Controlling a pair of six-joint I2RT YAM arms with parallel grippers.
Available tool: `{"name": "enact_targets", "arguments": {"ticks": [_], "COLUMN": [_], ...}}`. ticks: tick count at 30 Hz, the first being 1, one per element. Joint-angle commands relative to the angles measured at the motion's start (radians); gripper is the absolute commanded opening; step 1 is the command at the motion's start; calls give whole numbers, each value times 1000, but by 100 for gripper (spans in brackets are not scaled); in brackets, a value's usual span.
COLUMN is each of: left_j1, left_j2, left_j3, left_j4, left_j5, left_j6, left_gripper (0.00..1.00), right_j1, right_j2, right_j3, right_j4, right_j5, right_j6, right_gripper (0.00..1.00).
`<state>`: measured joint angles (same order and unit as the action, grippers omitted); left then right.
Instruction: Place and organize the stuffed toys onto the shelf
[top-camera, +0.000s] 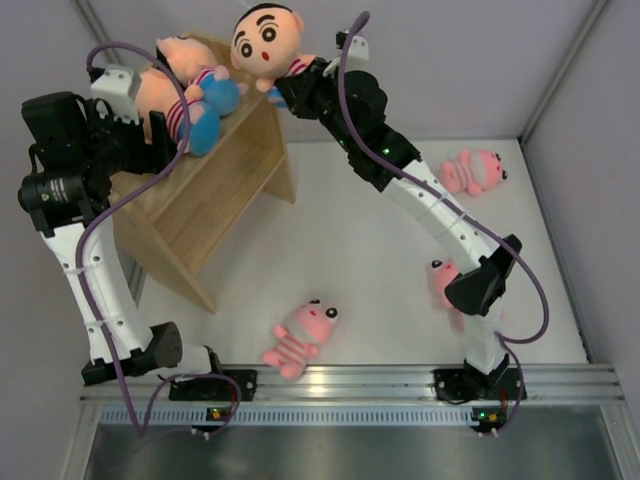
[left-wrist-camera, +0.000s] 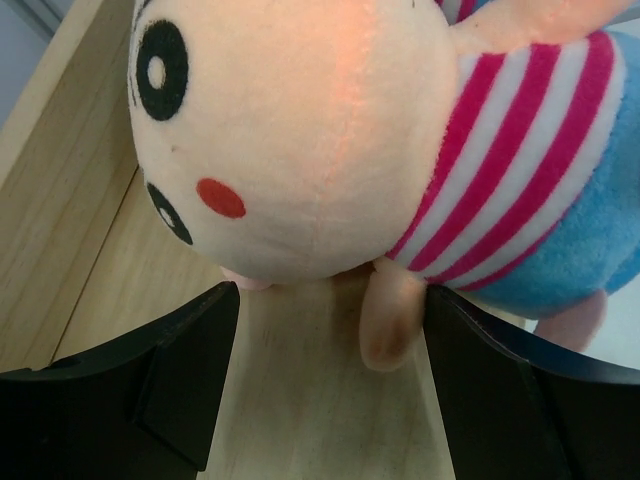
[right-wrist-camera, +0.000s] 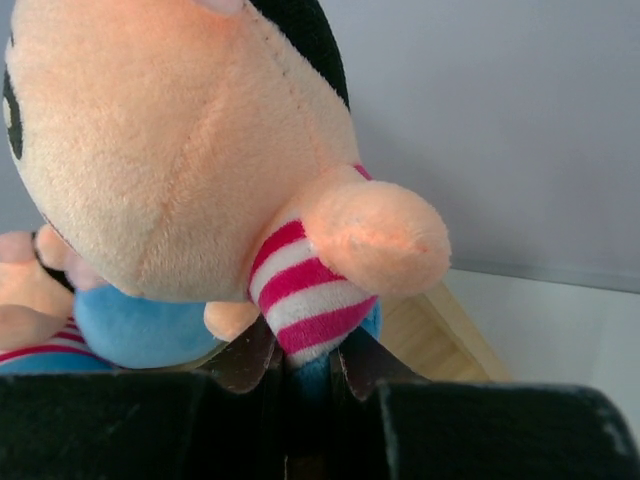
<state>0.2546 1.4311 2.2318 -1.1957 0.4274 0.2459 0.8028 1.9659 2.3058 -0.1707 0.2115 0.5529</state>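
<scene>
Two grippers, six toys. Right gripper (right-wrist-camera: 300, 368) — jaws pinched tight on the lower body of an upright boy doll (top-camera: 268, 38), at the shelf's (top-camera: 210, 200) far corner. Left gripper (left-wrist-camera: 330, 335) — jaws wide, gripping nothing, just short of a lying boy doll (left-wrist-camera: 300, 140) on the shelf top, third boy doll (top-camera: 190, 55) beside it. On the table (top-camera: 380, 300): first pink animal (top-camera: 305, 335) by the near edge, second pink animal (top-camera: 475, 170) toward the far right corner, third pink animal (top-camera: 440, 278) half hidden behind the right arm.

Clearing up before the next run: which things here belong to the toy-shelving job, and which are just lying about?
Job: shelf; three boy dolls; three pink animals.
Lying about: no loose items visible; only the rig's metal rail.
</scene>
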Motion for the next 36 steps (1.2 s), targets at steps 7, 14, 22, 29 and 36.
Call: {"name": "enact_targets", "arguments": {"ticks": [7, 14, 22, 29, 36], "left_j1": [-3, -3, -5, -5, -5], "left_j2": [80, 164, 88, -56, -223], "left_j3": [55, 140, 91, -38, -135], "left_j4": [155, 157, 157, 156, 154], "left_j5": [-108, -92, -113, -102, -61], "left_j6": [-37, -46, -19, 0, 24], "left_gripper": [77, 77, 80, 87, 88], "right_j1": [10, -16, -42, -36, -16], "right_j2": [-125, -196, -209, -232, -318], "right_j3": [-123, -195, -175, -183, -284], "right_j4": [99, 99, 71, 30, 2], "right_j5": [2, 8, -3, -92, -123], "right_j6": [-13, -44, -65, -39, 19], "right_gripper": [0, 0, 0, 0, 0]}}
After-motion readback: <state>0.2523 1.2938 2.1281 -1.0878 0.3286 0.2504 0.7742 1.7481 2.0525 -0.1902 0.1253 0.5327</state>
